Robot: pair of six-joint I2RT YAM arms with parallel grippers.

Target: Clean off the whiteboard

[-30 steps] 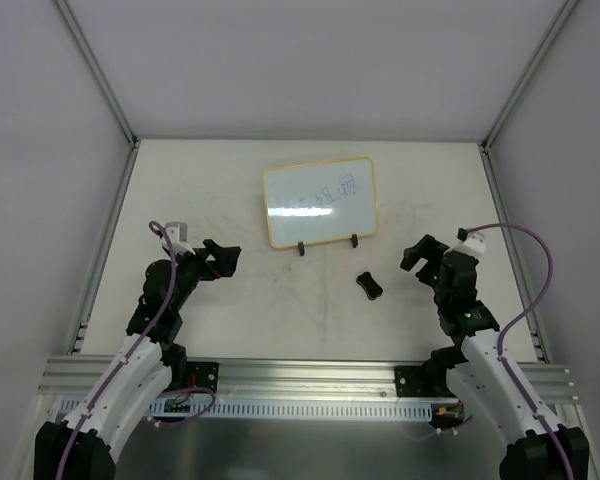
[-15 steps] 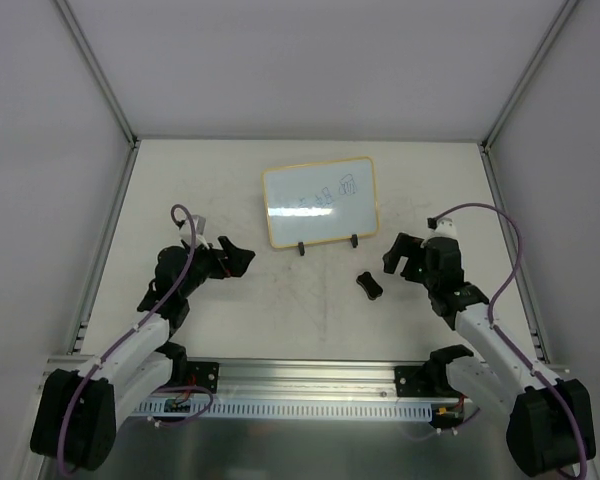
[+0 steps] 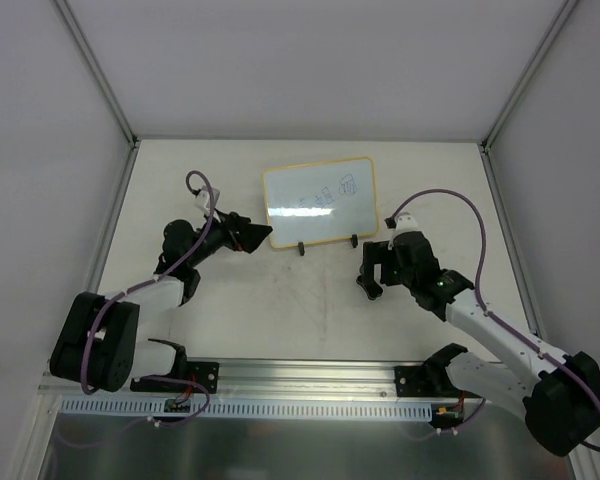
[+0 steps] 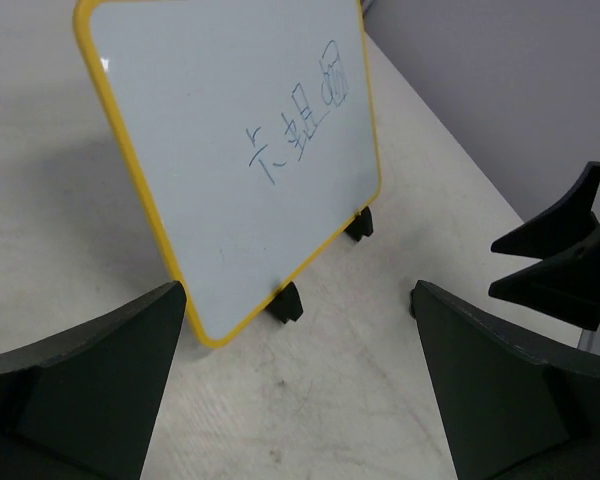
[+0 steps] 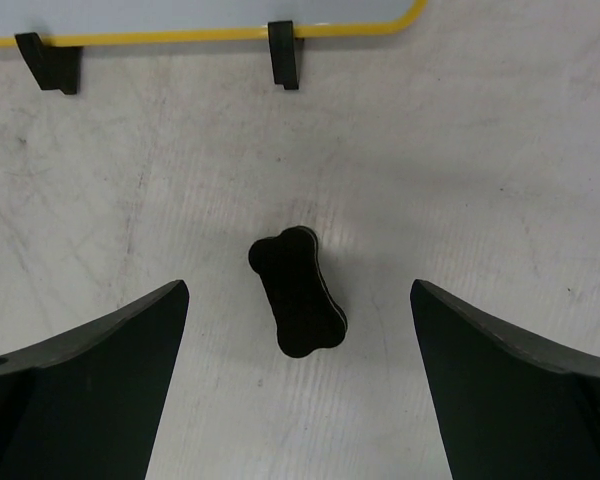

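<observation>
Whiteboard (image 3: pixel 319 202): stands propped and tilted on its two black feet (image 4: pixel 285 300), mid-width on the tabletop (image 3: pixel 430 180), closer to the far edge than the near one.
Marks: blue handwriting (image 4: pixel 298 130) across the upper middle of the face, all legible. You can see no wiped streaks.
Eraser (image 5: pixel 296 291): small black bone-shaped block, flat on the tabletop just nearer than the board's right foot. Nothing is touching it.
Right gripper (image 3: pixel 373 272): over the eraser, jaws wide apart with one on each side and a clear gap on both. Nothing is held.
Left gripper (image 3: pixel 255 234): at the board's near-left corner, jaws spread and empty, lined up on the yellow frame (image 4: pixel 130 170). One jaw looks close to the frame edge, but contact can't be confirmed.
Done: by my read, only the approach. No erasing has begun.
Left: you need to close on the eraser, lift it to the board, and wipe the whole written patch. The left arm will likely brace the frame.
Risk: the board is light and leaning, so an unbraced wipe could tip it or make it slide.
</observation>
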